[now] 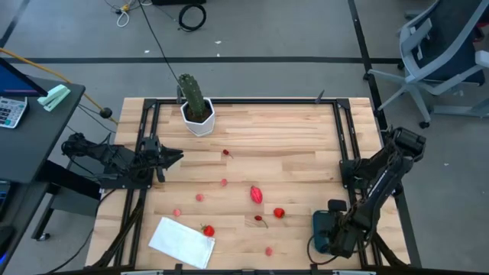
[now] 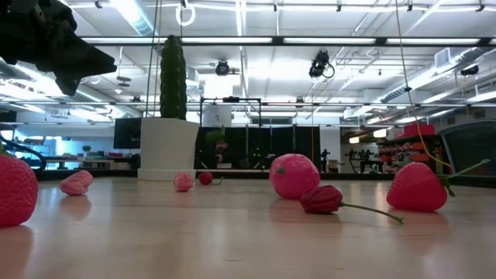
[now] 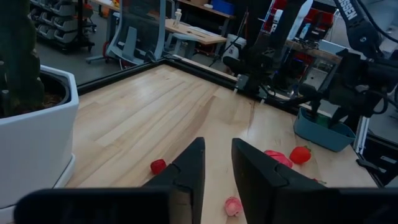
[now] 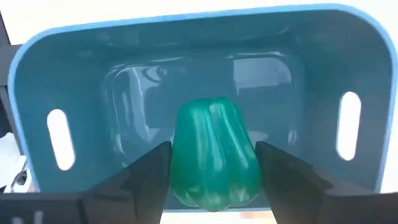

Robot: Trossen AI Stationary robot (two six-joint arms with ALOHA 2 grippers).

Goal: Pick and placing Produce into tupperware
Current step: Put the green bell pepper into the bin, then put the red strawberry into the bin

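Right gripper (image 4: 214,180) over the tupperware (image 4: 74,68).
Fingers clamp a green pepper (image 4: 214,155) above its floor; left gripper (image 1: 172,156), beside the cactus (image 1: 192,95), narrowly parted.

I work in a robotics lab: strip lights (image 2: 232,39) overhead, benches (image 3: 186,31) and office chairs (image 1: 439,53) beyond my framed wooden table (image 1: 290,145), cables (image 1: 191,14) on the floor.

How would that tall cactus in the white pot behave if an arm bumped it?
The cactus stands tall above its white pot, so a knock up high might tip it. The pot looks broad and flat-bottomed, so a low push would more likely slide it across the table. It probably would not roll.
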